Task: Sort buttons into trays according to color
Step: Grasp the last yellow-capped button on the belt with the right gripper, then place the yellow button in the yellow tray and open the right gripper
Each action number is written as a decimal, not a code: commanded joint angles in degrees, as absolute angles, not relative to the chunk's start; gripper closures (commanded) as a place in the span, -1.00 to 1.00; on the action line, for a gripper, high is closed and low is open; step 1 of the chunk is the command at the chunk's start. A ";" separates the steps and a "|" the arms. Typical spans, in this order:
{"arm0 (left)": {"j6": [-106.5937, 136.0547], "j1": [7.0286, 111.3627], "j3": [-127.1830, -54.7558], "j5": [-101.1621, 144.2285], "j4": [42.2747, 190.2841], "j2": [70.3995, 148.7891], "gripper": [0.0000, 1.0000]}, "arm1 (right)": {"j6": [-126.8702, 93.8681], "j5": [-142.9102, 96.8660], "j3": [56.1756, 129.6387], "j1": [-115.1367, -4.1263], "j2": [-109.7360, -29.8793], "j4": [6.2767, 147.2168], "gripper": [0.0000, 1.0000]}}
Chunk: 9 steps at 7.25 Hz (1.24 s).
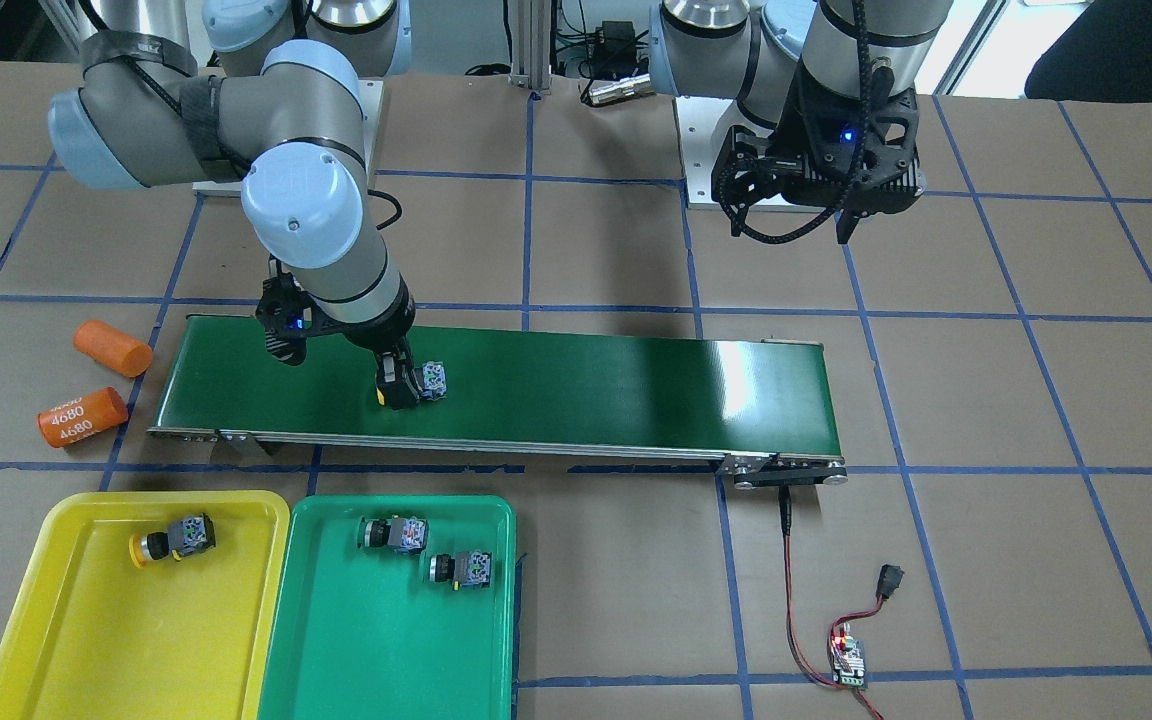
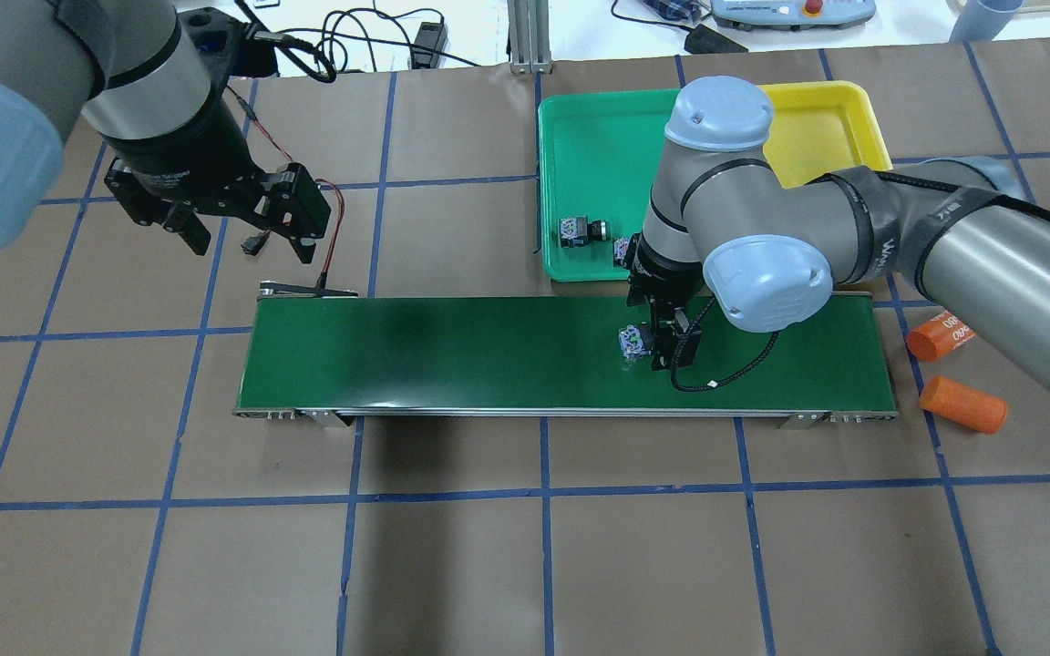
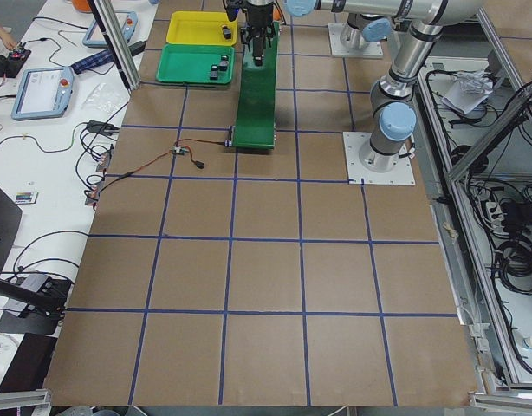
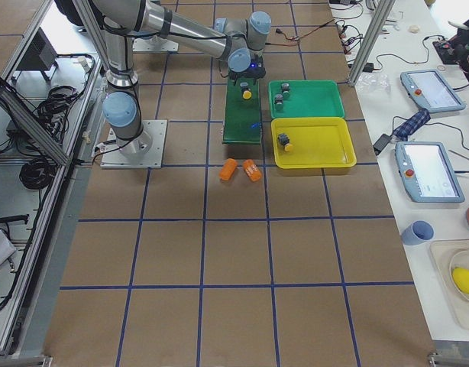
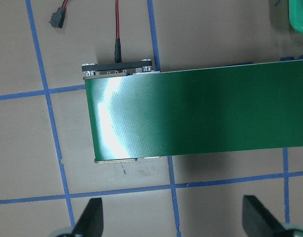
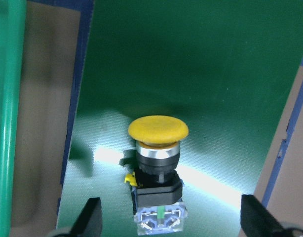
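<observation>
The yellow-capped plastic push-button (image 6: 159,148) lies between the right gripper's (image 1: 394,393) spread fingers (image 6: 91,217), cap toward the table's right edge. The left gripper (image 2: 252,244), also spread, is far off.

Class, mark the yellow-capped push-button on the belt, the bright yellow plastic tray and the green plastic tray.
Yellow-capped push-button (image 6: 158,129): right wrist view, cap.
Bright yellow plastic tray (image 1: 116,640): front view, bare floor.
Green plastic tray (image 1: 386,640): front view, bare floor.

The overhead camera looks forward and down on the table (image 2: 525,565), with the green tray (image 2: 593,137) at 1 o'clock. The front camera faces it steeply from across, tray at 7 o'clock. Both share the belt (image 2: 488,355). 2 end cameras look along the table from afar. 2 wrist cameras look straight down on the belt, close.
</observation>
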<state>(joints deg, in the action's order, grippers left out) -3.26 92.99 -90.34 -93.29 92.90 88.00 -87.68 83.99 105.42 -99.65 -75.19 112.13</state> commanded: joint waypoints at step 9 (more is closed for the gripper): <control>-3.25 92.99 -90.35 -93.34 92.81 88.24 -1.00 | -78.42 88.33 98.56 -92.22 -73.83 111.71 1.00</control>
